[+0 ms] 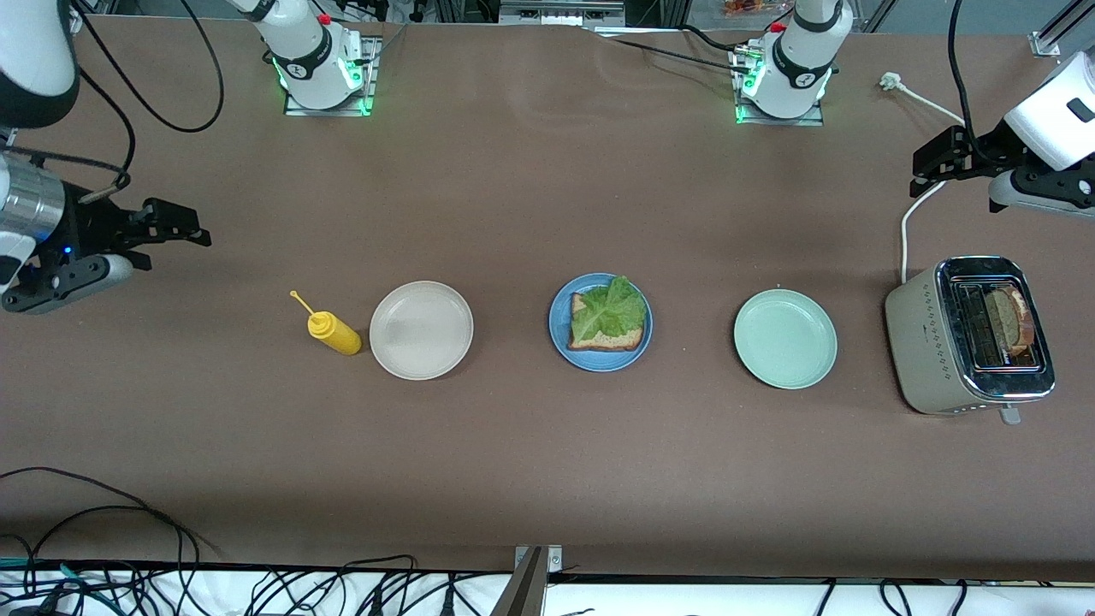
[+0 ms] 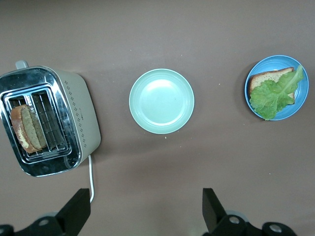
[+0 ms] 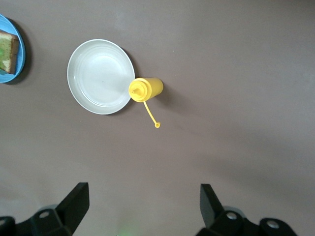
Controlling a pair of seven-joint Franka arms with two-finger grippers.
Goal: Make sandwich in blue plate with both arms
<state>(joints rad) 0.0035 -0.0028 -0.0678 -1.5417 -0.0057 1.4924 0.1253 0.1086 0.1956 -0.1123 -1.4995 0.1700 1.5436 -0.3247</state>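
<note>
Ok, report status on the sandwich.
Both end effectors open, left above toaster, right moving. Blue plate: bread, lettuce. Second slice in toaster.

Three plates: one blue plate (image 1: 560, 338), one cream plate (image 1: 421, 329), one green plate (image 1: 784, 339); two bread slices, one on the blue plate (image 1: 609, 340), one in the toaster (image 1: 1014, 321); one lettuce leaf (image 1: 609, 310); one toaster (image 1: 920, 338); one yellow bottle (image 1: 334, 333).

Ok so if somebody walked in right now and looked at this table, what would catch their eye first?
Probably the blue plate mid-table, with a bread slice under a ruffled lettuce leaf. It sits between an empty cream-white plate and a pale green plate. Next, the toaster at the left arm's end, with bread in its slot, and the yellow squeeze bottle beside the cream-white plate.
</note>
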